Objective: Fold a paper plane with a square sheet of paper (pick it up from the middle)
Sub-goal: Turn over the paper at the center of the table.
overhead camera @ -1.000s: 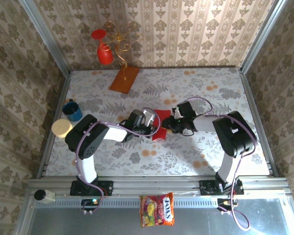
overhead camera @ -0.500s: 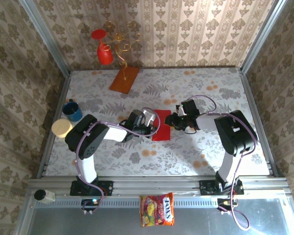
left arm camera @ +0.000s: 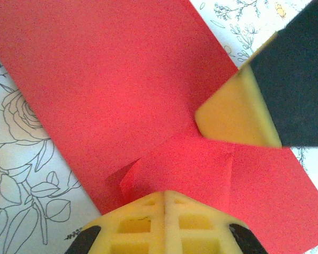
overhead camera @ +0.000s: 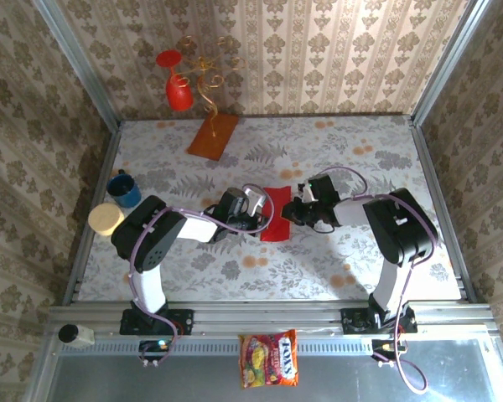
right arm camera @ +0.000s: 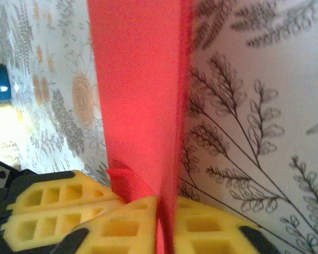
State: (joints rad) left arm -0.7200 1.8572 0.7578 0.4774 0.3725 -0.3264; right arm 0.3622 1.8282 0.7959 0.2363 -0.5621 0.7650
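Your left pincer (left arm camera: 164, 197) and right pincer (right arm camera: 161, 203) were each clamped on the folded red sheet of paper (overhead camera: 277, 214), which lay mid-way across the bench (overhead camera: 360, 167) between them, its edge pinched upright.

Bright, even light, soft shadows.
We get a sharp overhead view; wrist close-ups blur the thin bright red paper sheet (right arm camera: 138, 79) nearest the lens.

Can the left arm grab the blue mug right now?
Probably not yet: the left arm has its jaws shut on the red paper. The blue mug stands nearby, bare table between.
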